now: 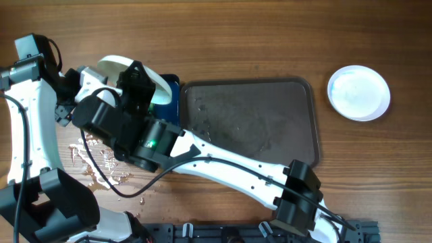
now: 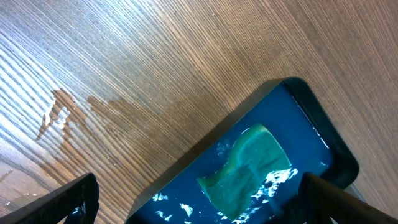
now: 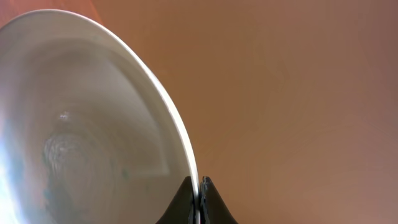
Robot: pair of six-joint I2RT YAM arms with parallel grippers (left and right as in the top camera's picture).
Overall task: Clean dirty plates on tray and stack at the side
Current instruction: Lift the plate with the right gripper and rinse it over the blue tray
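My right gripper (image 3: 199, 198) is shut on the rim of a white plate (image 3: 93, 124) with a faint blue wash at its middle. In the overhead view this plate (image 1: 120, 66) is held tilted on edge above the small blue tray (image 1: 173, 94), with the right gripper (image 1: 138, 79) on it. The large dark grey tray (image 1: 250, 121) holds no plates. White plates (image 1: 358, 92) are stacked at the far right. My left gripper (image 2: 199, 186) is open wide above a green sponge (image 2: 252, 165) lying in the blue tray's water (image 2: 298, 118).
Spilled water and wet streaks lie on the wooden table at the left (image 1: 101, 165), and they also show in the left wrist view (image 2: 59, 112). The right arm (image 1: 229, 165) crosses the table in front of the grey tray.
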